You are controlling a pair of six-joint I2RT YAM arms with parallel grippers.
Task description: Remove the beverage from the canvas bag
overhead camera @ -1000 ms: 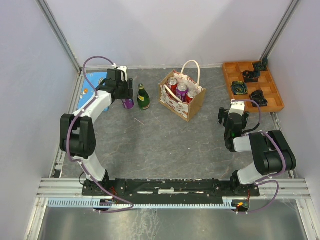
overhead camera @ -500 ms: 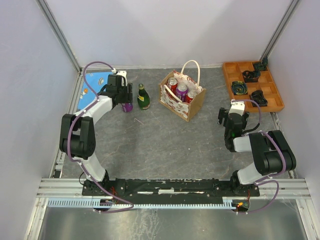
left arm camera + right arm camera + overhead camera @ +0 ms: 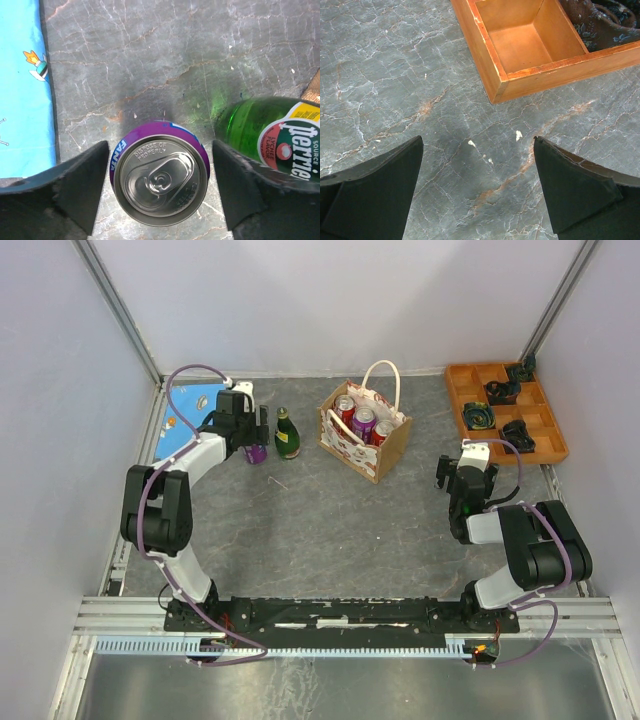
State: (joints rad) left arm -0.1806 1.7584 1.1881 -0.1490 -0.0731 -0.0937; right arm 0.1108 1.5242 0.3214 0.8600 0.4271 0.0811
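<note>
The canvas bag [image 3: 372,445] stands at the middle back of the table with three cans [image 3: 363,422] upright inside. A purple Fanta can [image 3: 160,172] stands on the table left of the bag. My left gripper [image 3: 160,185] hangs straight over this can, open, with a gap showing on each side of it. The same can [image 3: 257,451] sits under the left gripper [image 3: 248,435] in the top view. My right gripper [image 3: 477,170] is open over bare table, holding nothing, and appears at the right [image 3: 462,480] in the top view.
A green Perrier bottle [image 3: 265,132] stands close to the right of the purple can, between it and the bag. A blue printed sheet [image 3: 22,90] lies to the left. An orange compartment tray [image 3: 520,45] with dark items sits at the back right.
The left gripper brought the purple can down onto the table beside the green bottle, then its jaws spread away from the can. The right arm has not moved.
</note>
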